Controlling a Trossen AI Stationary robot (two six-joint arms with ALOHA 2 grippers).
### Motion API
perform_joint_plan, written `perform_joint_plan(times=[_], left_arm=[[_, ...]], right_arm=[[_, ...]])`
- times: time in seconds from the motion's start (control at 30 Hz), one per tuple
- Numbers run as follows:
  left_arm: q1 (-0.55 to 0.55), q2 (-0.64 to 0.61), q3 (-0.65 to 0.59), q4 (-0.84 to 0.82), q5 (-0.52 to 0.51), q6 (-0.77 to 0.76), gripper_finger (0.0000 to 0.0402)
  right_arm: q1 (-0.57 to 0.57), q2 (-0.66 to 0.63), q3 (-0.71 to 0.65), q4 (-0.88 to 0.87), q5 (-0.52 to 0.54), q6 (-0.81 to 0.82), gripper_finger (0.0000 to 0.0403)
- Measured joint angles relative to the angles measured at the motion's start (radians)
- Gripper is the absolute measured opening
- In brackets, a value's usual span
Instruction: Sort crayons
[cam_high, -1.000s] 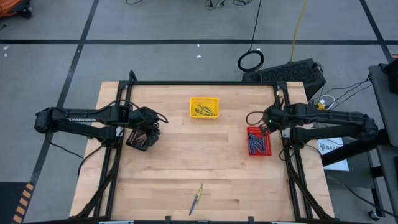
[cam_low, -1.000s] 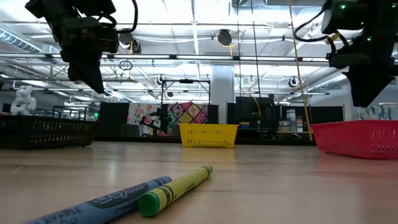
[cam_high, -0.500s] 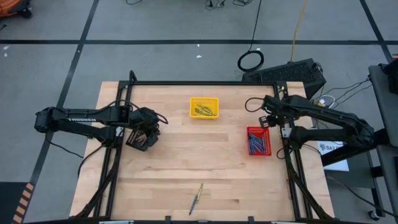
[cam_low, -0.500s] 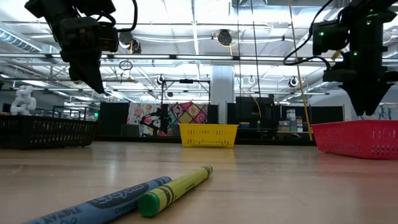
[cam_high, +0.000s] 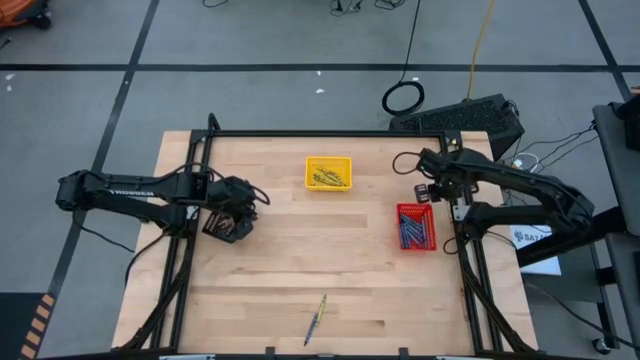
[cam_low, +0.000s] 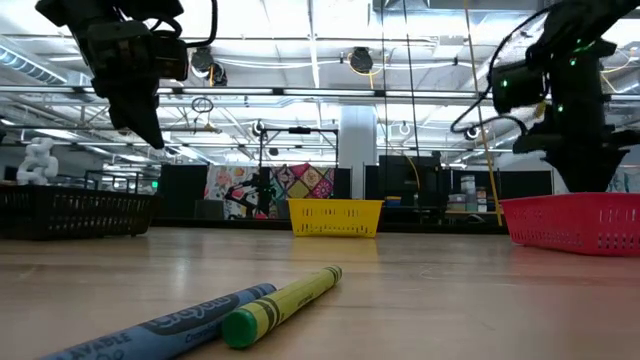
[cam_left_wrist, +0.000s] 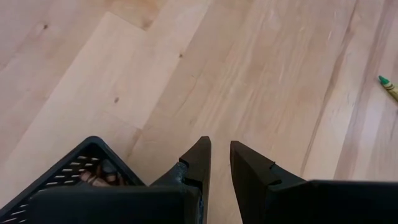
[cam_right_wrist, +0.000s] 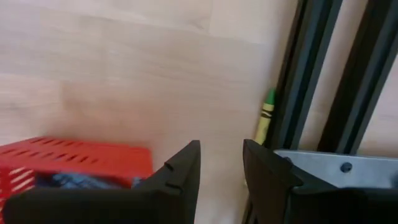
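Your left tool (cam_left_wrist: 220, 163) hangs above the table (cam_high: 280, 260) at its left side, over the black tray (cam_high: 226, 224); its two fingers stand a narrow gap apart with nothing between them, so it is open and empty. In the left wrist view the tray's corner sits just beside those fingers, with brownish crayons faintly visible through its mesh.

Your right tool (cam_right_wrist: 221, 163) is raised near the far right corner, just beyond the far edge of the red tray (cam_high: 416, 227). Its fingers are also parted and carry nothing. Close to it, one yellow crayon with a green tip (cam_right_wrist: 267, 116) lies on the table against the dark frame rail (cam_right_wrist: 298, 74).

Blue crayons (cam_high: 413, 232) lie inside the red tray. The yellow tray (cam_high: 329, 172) stands at the far middle of the table with yellow crayons (cam_high: 327, 179) in it.

Well apart from both tools, at the near edge of the table, a blue crayon (cam_low: 165, 328) and a yellow crayon (cam_low: 282, 305) lie side by side, touching, outside any tray.
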Motion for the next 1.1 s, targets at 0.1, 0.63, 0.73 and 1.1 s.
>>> perform_joint_plan(times=[0.1, 0.63, 0.73, 1.1], left_arm=[[-0.011, 0.0, 0.0, 0.0, 0.0, 0.0, 0.0061], [-0.035, 0.0, 0.0, 0.0, 0.0, -0.009, 0.0061], [-0.035, 0.0, 0.0, 0.0, 0.0, -0.008, 0.0061], [-0.035, 0.0, -0.001, 0.0, -0.004, -0.008, 0.0061]], right_arm=[[-0.006, 0.034, -0.031, 0.019, 0.027, 0.0, 0.0106], [-0.02, 0.117, -0.127, 0.1, 0.025, 0.019, 0.0106], [-0.019, 0.126, -0.133, 0.109, 0.052, 0.025, 0.0106], [-0.02, 0.154, -0.133, 0.104, 0.056, 0.098, 0.0106]])
